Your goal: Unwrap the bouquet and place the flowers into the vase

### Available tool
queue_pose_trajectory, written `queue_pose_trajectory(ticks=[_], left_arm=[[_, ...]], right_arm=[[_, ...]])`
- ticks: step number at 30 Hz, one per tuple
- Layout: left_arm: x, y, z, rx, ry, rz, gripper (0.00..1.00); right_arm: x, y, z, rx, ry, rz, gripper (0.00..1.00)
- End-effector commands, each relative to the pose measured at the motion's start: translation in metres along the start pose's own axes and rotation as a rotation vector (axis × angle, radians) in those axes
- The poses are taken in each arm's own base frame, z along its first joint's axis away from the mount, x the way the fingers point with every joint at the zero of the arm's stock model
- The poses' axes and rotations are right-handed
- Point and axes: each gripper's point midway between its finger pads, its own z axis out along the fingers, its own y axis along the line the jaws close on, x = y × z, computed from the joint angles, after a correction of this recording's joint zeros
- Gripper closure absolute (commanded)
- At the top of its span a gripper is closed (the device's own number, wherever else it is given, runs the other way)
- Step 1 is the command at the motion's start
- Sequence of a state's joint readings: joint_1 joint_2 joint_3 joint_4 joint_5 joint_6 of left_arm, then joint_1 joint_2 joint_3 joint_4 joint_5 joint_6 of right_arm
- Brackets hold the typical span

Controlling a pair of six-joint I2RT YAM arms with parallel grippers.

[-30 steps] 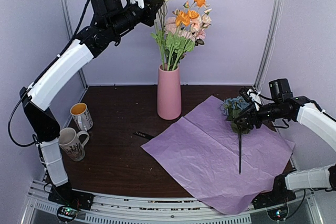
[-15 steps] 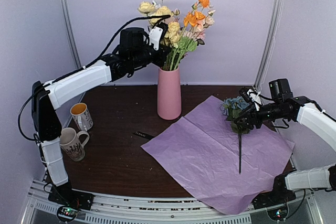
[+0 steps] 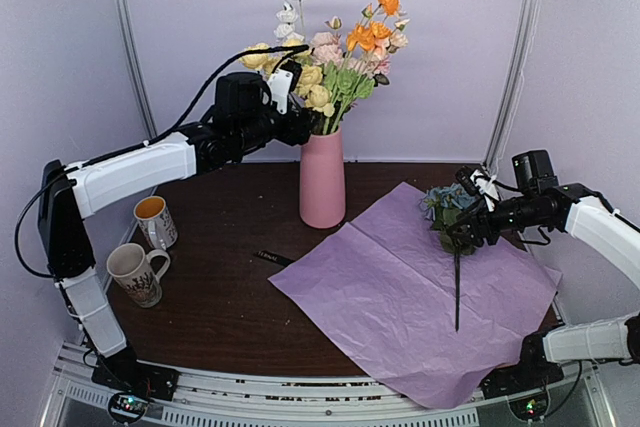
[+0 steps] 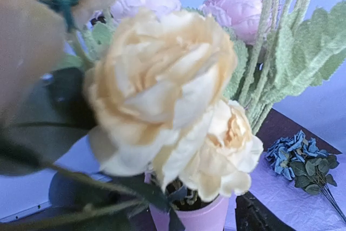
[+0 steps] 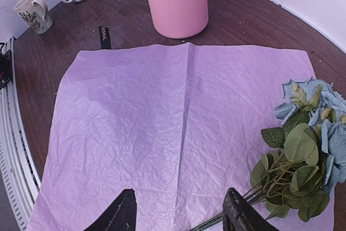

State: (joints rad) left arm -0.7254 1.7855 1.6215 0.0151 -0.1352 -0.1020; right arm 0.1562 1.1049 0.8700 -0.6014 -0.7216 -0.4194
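Far centre, flowers (image 3: 345, 52) standing in vase (image 3: 322, 179). At yellow blooms, left gripper (image 3: 298, 119), jaws opening. On right, right gripper (image 5: 181, 212) spread open over tissue paper (image 5: 151, 128), blue rose sprig (image 5: 303, 150) beside it.

The dark brown surface (image 3: 220, 297) carries a tall pink vase (image 3: 322, 187), upright near the back middle. A creased sheet of lilac tissue paper (image 3: 400, 287) lies spread over the right half, its near corner reaching past the front edge. A short black ribbon (image 3: 272, 258) lies just left of the sheet. At the left edge stand a patterned mug (image 3: 155, 221) and a second mug (image 3: 133, 273).
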Motion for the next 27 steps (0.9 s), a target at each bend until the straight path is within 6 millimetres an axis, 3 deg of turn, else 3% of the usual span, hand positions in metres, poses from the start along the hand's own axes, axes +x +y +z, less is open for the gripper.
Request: queue_pose_trajectory(ticks=[1, 5, 8, 12, 17, 21, 27], left_arm=[[-0.045, 0.016, -0.048, -0.042, -0.143, -0.069, 0.26], [-0.028, 0.019, -0.075, -0.045, -0.118, -0.085, 0.24], [-0.015, 0.018, -0.100, -0.034, -0.101, -0.094, 0.24], [0.009, 0.014, -0.128, -0.017, -0.087, -0.105, 0.24], [0.039, 0.013, -0.146, -0.012, -0.044, -0.128, 0.25], [0.047, 0.002, -0.148, 0.024, -0.019, -0.135, 0.27], [0.039, -0.018, -0.148, 0.075, -0.025, -0.128, 0.28]], right_arm=[[0.006, -0.019, -0.004, 0.117, 0.025, 0.009, 0.46], [0.011, -0.042, -0.014, 0.265, 0.084, 0.018, 0.47], [0.027, -0.056, -0.024, 0.349, 0.216, 0.023, 0.49], [0.072, -0.059, -0.029, 0.358, 0.463, 0.039, 0.49], [0.117, -0.052, -0.021, 0.288, 0.656, 0.101, 0.45], [0.120, -0.054, -0.006, 0.247, 0.677, 0.158, 0.44], [0.115, -0.051, 0.026, 0.127, 0.679, 0.259, 0.44]])
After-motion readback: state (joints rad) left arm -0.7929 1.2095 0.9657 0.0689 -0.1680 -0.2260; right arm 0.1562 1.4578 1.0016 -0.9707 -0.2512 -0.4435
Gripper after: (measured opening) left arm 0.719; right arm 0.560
